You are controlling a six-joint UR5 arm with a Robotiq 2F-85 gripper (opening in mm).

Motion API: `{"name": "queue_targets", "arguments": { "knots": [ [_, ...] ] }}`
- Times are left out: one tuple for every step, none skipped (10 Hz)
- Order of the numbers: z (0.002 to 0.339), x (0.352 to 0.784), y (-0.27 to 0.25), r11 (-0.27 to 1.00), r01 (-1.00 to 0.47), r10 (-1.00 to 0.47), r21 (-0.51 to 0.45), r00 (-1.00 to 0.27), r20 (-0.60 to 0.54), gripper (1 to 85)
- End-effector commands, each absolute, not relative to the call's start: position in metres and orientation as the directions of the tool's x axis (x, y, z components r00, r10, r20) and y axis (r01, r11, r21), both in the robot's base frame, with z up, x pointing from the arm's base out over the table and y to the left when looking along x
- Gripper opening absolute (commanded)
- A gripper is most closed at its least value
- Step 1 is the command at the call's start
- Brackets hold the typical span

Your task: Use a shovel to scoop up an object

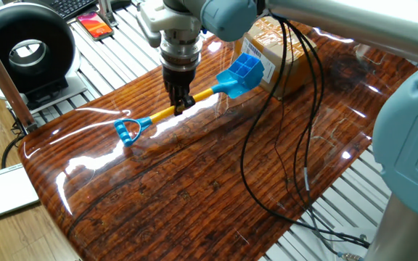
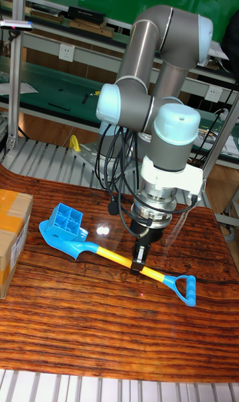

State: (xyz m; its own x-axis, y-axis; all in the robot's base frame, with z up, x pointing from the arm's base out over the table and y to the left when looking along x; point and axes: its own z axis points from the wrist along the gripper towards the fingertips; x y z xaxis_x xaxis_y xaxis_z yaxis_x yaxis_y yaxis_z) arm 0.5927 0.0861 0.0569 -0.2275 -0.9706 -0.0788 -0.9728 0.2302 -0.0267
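My gripper (image 1: 182, 104) (image 2: 139, 265) is shut on the yellow shaft of the shovel (image 1: 167, 112) (image 2: 123, 261), about midway along it. The light-blue blade points toward the cardboard box and the blue D-shaped loop (image 1: 128, 131) (image 2: 184, 289) trails at the other end. The object, a small blue four-compartment tray (image 1: 245, 69) (image 2: 66, 221), rests on the blade. In the tall fixed view the blade end looks raised slightly above the wood.
A brown cardboard box (image 1: 278, 54) (image 2: 12, 236) stands right behind the blade. Black cables (image 1: 281, 167) hang from the arm over the table's middle. A black ring-shaped device (image 1: 26, 51) and a phone (image 1: 95, 26) lie beyond the left edge.
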Motion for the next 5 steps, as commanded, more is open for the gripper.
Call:
{"name": "queue_targets", "arguments": {
  "knots": [
    [0.059, 0.59, 0.087, 0.242, -0.97, -0.968, -0.013, -0.241, -0.076, 1.3],
    [0.058, 0.593, 0.078, 0.217, -0.975, -0.975, -0.034, -0.215, -0.061, 1.3],
    [0.057, 0.593, 0.073, 0.212, -0.977, -0.975, -0.027, -0.209, -0.081, 1.3],
    [0.056, 0.594, 0.067, 0.203, -0.979, -0.977, -0.035, -0.2, -0.071, 1.3],
    [0.056, 0.595, 0.064, 0.194, -0.98, -0.98, -0.042, -0.191, -0.061, 1.3]
  ]
}}
